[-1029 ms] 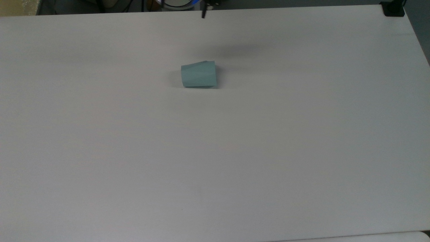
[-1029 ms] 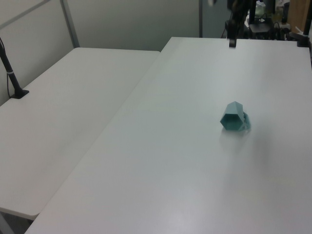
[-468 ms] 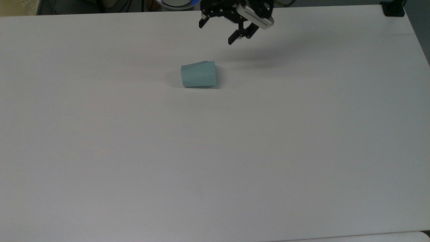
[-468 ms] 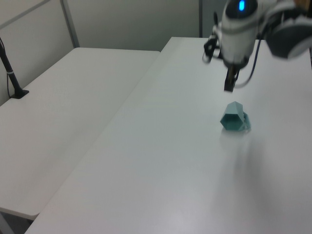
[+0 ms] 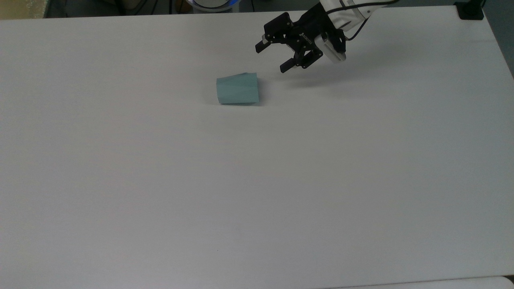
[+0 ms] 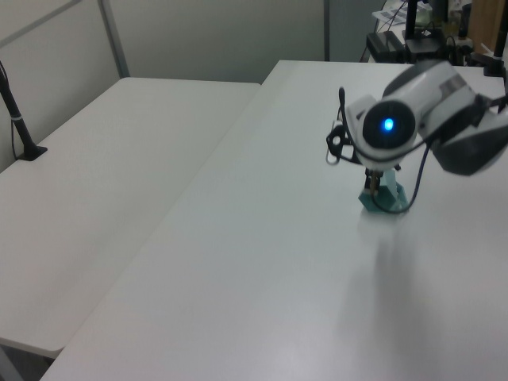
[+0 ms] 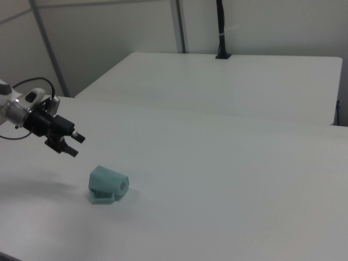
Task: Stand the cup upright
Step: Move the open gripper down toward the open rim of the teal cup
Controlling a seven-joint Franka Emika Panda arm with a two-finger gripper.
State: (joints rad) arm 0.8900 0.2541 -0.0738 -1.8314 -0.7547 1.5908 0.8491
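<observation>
The cup [image 5: 237, 89] lies on its side on the table [image 5: 257, 180], its wider end toward the top view's right. It looks light, rigid and smooth-faceted, so it may skid; pinching across two opposite flat sides seems safest. The gripper [image 5: 274, 56] hovers near that end, clear of it, fingers spread and empty.

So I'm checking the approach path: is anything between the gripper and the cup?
Nothing visible. The open gripper hangs just to the top view's right of the tipped cup, with bare table between them.
</observation>
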